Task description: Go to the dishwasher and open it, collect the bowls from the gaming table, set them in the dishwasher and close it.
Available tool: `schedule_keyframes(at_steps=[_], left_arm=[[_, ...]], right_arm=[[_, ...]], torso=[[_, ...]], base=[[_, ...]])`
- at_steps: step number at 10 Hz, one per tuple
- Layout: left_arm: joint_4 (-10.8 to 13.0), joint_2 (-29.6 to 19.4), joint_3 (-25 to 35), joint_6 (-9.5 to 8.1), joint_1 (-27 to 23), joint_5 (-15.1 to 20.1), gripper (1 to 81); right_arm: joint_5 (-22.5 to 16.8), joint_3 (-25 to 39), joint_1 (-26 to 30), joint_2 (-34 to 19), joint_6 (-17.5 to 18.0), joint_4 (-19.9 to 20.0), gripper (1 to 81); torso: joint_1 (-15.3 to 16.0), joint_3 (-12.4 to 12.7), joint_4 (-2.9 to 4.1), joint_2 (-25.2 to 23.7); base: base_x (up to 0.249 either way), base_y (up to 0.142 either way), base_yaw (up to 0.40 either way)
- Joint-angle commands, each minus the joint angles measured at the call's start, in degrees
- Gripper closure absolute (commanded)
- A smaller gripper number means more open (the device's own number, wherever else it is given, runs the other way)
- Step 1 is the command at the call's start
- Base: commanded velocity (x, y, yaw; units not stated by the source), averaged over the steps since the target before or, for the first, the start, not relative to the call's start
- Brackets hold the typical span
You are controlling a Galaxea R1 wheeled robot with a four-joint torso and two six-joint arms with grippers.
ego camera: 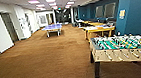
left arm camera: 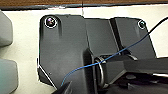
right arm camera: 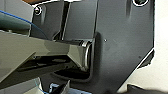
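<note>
A long carpeted games room [ego camera: 43,57] was seen from the head camera. The gaming table [ego camera: 99,29], a foosball table, stood close at hand on the right, with a yellow-framed table beyond it, and a blue ping-pong table [ego camera: 52,27] lay farther down the room. Bowls could be made out at the far right edge of the tabletop, but no dishwasher was seen. The task was judged to be at a driving stage, the collecting and loading apparently left undone. Whether either end effector was released or clenched could not be told.
</note>
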Motion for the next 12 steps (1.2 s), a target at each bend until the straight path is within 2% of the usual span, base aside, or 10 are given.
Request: schedule_keyframes(at_steps=[1, 7, 12], left_arm=[[-0.24, -0.01, -0.08, 0.31, -2.81, 2.76, 1.0], [-0.42, -0.19, -0.08, 0.31, -2.81, 2.76, 1.0], [-0.42, -0.28, -0.08, 0.31, -2.81, 2.76, 1.0]], right_arm=[[-2.96, 0.1, 2.94, 0.2, -0.18, -0.45, 1.0], [-2.96, 0.1, 2.77, 0.29, -0.18, -0.45, 1.0], [-2.87, 0.1, 2.59, 0.29, -0.18, -0.45, 1.0]], torso=[[-0.02, 0.0, 0.0, 0.0], [-0.05, 0.0, 0.0, -0.02], [-0.15, 0.02, 0.0, -0.07]], base=[[0.0, 0.0, 0.0], [0.0, 0.0, 0.0], [0.074, 0.0, 0.0]])
